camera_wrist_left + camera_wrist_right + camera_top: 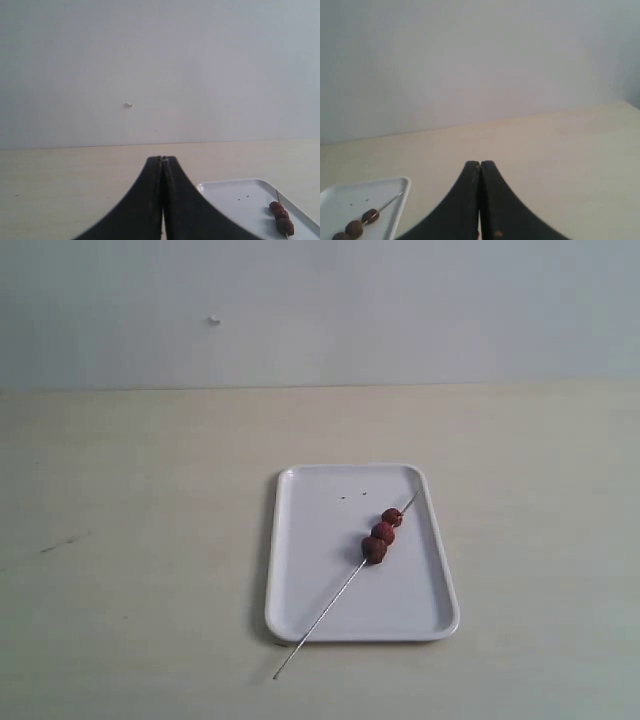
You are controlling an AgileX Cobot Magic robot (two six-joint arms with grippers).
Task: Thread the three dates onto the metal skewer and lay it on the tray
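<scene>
1. The three dates [382, 533] sit in a touching row on the metal skewer [340, 591], so the threading looks done.
2. The skewer lies diagonally across the tray [320, 540]. The dates rest over the tray's right half, and the skewer's long bare end crosses the near rim and pokes out over the table [140, 540].
3. The left gripper [162, 159] has its jaws pressed together with nothing between them. It hangs above the table, apart from the tray.
4. The right gripper [479, 163] is likewise closed and empty, off to the tray's other side.
5. Neither arm shows in the exterior view.
6. Judged from this, the task appears complete. At most the overhanging end could be nudged in, but the skewer is longer than the tray allows.
</scene>
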